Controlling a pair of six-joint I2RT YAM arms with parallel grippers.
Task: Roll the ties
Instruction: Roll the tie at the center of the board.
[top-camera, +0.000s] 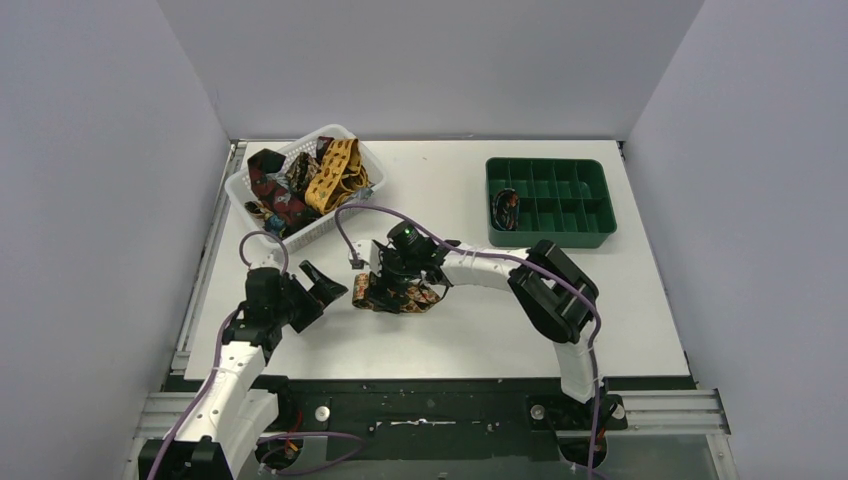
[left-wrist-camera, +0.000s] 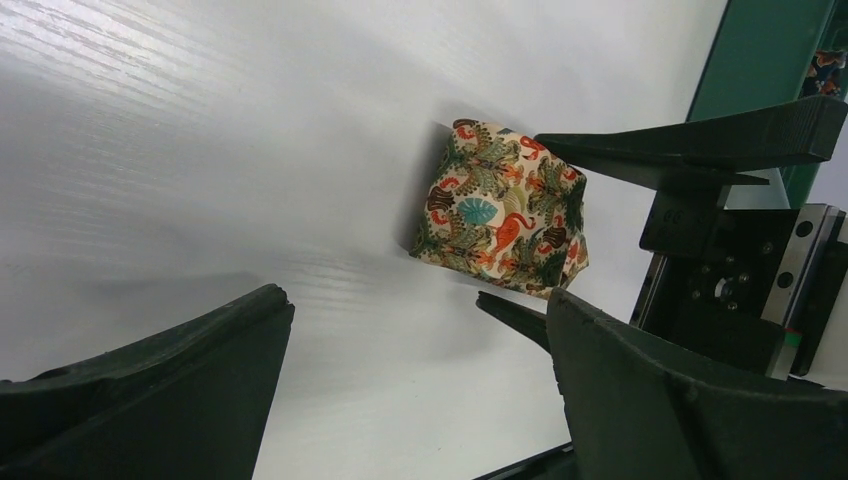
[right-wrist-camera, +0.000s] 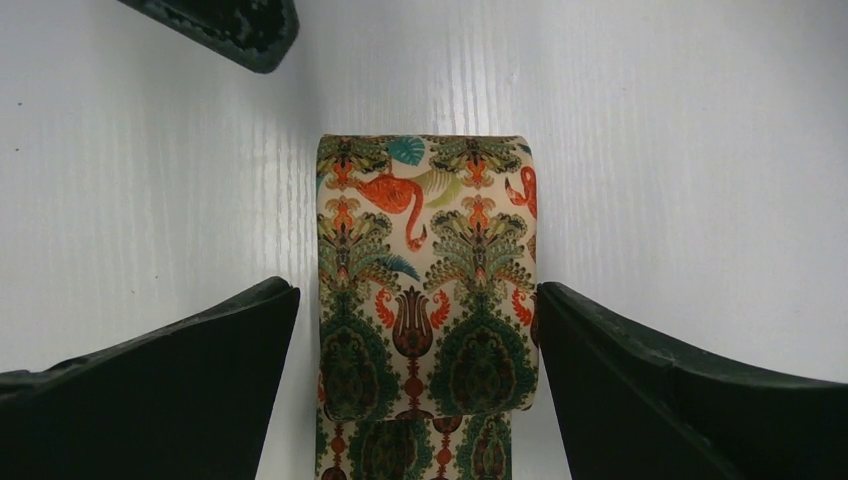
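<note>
A green divided tray (top-camera: 560, 238) sits on the white table (top-camera: 480, 330). Well to the tray's left, about level with it, stands a white slotted basket (top-camera: 310, 228).

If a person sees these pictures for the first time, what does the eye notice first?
A rolled tie with orange flamingos and green leaves lies in the middle, between the open jaws of the right gripper. At the back left a white basket holds a heap of loose ties, dark red and mustard. At the back right stands a green tray with one coil in a compartment.
</note>
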